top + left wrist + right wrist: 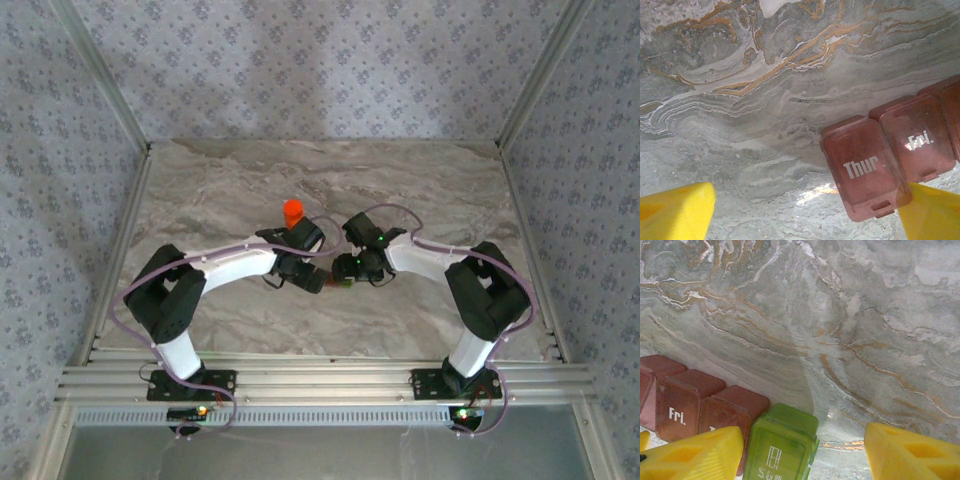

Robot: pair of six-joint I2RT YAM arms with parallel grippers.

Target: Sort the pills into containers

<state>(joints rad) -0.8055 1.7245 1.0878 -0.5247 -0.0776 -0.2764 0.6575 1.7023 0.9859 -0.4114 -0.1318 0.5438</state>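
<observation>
Left gripper (pixel 810 200) spread wide beside containers (pixel 875 155), right gripper (pixel 804 435) parted around green end (pixel 782 450), arms (pixel 232 268) folded inward

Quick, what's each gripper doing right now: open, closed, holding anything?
Left gripper: open, holding nothing.
Right gripper: open, astride the green end of the containers, not clamped on it.

1. Table (pixel 220 180): grey marble-patterned top with orange-brown veins.
2. Orange bottle (pixel 292 210): upright, at about 11 o'clock from the table's middle.
3. Walls (pixel 320 60): pale patterned wallpaper, at 9, 12 and 3 o'clock.
4. Metal rails (pixel 320 385): along the table's edge at 6 o'clock.
</observation>
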